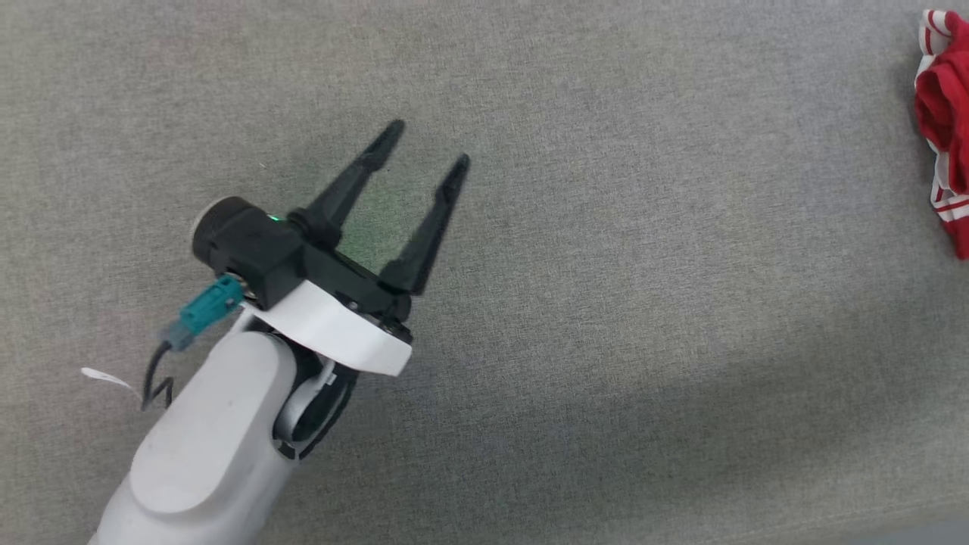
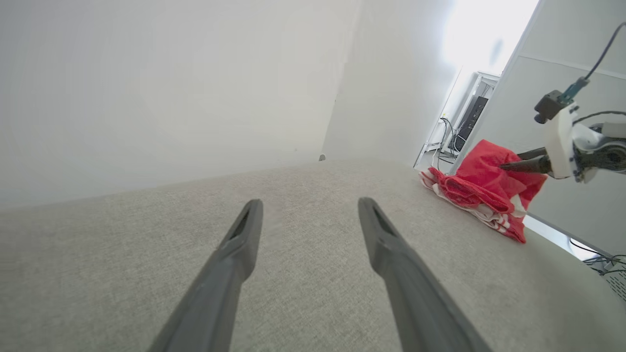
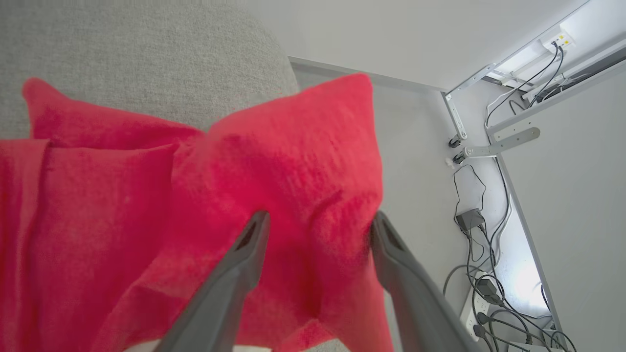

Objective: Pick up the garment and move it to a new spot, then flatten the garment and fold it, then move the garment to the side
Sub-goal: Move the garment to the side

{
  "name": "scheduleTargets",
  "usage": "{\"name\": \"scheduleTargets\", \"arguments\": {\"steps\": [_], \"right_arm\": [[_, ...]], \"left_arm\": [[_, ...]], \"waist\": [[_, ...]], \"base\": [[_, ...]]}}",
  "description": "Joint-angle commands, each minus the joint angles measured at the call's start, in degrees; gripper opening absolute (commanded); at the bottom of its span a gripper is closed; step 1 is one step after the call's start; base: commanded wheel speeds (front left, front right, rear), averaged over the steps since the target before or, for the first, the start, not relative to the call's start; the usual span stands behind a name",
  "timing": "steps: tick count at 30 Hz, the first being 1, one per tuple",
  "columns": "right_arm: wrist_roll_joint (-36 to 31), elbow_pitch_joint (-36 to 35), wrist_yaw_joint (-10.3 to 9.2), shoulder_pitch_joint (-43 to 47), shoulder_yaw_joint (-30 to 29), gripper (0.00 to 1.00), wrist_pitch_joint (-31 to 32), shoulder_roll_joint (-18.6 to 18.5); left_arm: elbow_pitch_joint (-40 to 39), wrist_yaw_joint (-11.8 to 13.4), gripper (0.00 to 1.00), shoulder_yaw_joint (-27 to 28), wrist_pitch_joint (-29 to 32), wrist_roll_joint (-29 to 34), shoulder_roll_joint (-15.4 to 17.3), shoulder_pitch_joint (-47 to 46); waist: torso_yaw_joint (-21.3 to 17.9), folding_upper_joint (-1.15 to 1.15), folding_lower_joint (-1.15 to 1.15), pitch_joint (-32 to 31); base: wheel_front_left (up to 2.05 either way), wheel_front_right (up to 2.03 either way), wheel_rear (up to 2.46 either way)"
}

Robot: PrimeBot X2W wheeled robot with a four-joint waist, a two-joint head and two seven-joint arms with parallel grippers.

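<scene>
The garment (image 1: 942,113) is a bunched bright red top with white-and-red striped trim, lying at the far right edge of the grey table (image 1: 606,303). In the left wrist view the garment (image 2: 481,188) rises to a peak where my right gripper (image 2: 511,162) meets it from the right. The right wrist view has the red garment (image 3: 274,161) draped in front of and between the fingers of my right gripper (image 3: 319,220), whose jaws stand wide, open. My left gripper (image 1: 428,145) hovers open over bare table at the left, far from the garment, and is seen empty as the left gripper (image 2: 309,204) in its own view.
The table's right edge runs just past the garment, with floor, a power adapter (image 3: 469,220) and cables below. A pale wall (image 2: 171,88) stands behind the table. A small white tag (image 1: 102,376) lies near my left forearm.
</scene>
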Motion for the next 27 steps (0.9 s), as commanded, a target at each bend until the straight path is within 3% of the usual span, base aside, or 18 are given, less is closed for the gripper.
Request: {"name": "scheduleTargets", "arguments": {"steps": [1,13,27], "right_arm": [[-0.6,0.6,-0.04,-0.8,-0.1,1.00,-0.1,0.2],[2.6,-0.1,-0.04,-0.5,0.8,1.00,-3.3,2.6],[12.3,-10.4,-0.04,8.5,9.2,1.00,-14.1,9.6]], "left_arm": [[0.0,-0.2,1.00,0.8,-0.3,-0.5,0.0,0.8],[0.0,-0.2,1.00,7.0,-0.3,-1.1,-0.9,4.6],[0.5,-0.2,1.00,21.5,-0.3,1.7,-4.8,12.5]], "waist": [[0.1,0.00,0.00,-0.5],[1.3,0.00,0.00,-4.5],[4.2,0.00,0.00,-11.9]], "base": [[0.00,0.00,0.00],[0.00,0.00,0.00],[0.00,0.00,0.00]]}}
